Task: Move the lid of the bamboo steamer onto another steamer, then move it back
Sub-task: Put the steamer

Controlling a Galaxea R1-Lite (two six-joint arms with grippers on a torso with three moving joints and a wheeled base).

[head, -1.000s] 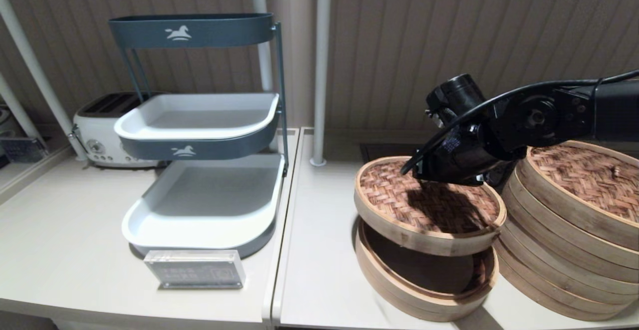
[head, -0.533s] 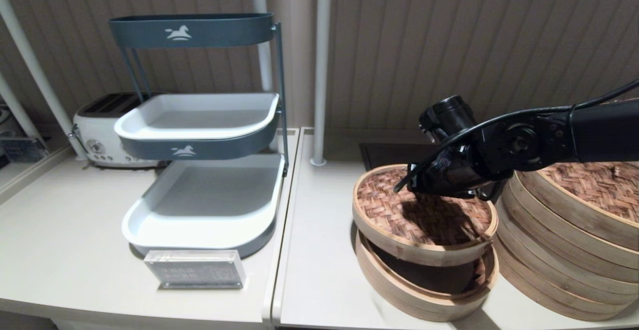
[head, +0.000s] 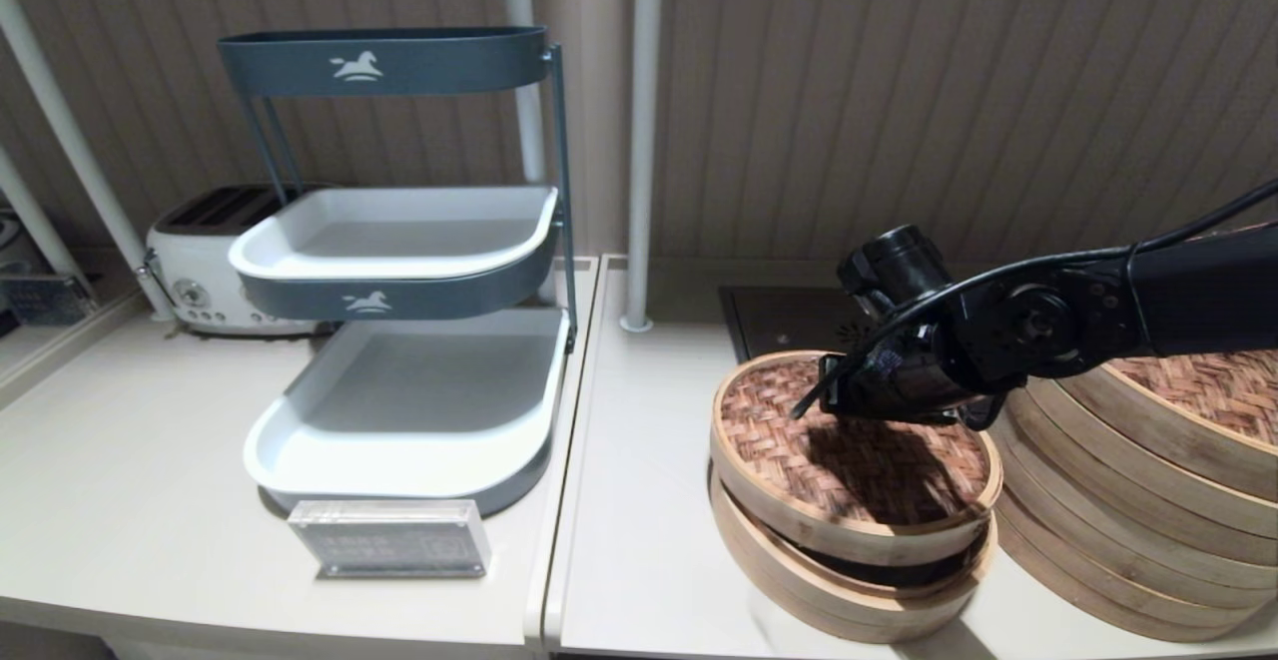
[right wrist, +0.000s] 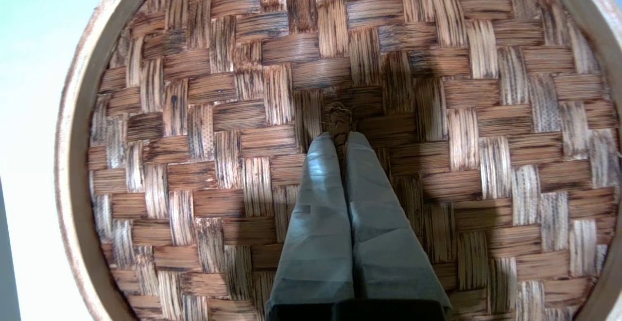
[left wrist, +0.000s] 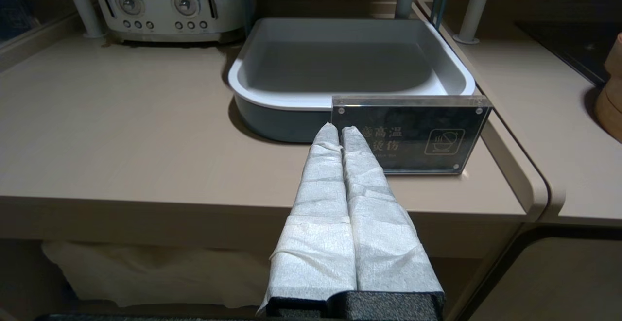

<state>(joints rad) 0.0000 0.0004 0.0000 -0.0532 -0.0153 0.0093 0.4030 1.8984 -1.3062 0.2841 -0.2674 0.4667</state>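
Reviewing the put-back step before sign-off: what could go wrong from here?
1. The right end effector holds the lid only by its small centre loop; it could slip or swing.
2. The lid hangs tilted above the low steamer, so one edge may land first and seat crooked.
3. The tall steamer stack stands close beside; the arm could brush it.
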